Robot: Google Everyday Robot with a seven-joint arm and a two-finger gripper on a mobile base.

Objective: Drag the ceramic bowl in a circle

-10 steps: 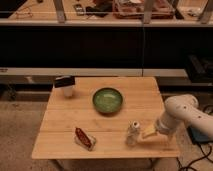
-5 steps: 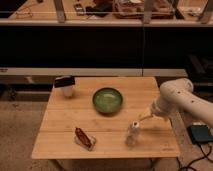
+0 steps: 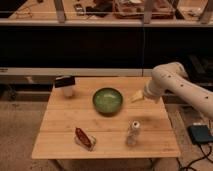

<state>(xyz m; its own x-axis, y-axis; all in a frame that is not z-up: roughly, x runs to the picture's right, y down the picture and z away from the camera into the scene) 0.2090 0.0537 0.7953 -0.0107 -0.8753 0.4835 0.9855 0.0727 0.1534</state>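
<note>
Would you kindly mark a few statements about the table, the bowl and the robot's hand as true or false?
1. The ceramic bowl sits near the middle of the wooden table. True.
2. The hand is gripping the bowl's rim. False: it is open beside the bowl, on the picture's right, holding nothing.
3. The white cup stands inside the bowl. False: it stands apart from the bowl, at the table's far-left corner.
4. A small bottle stands upright, nearer the front edge than the bowl. True.
</note>
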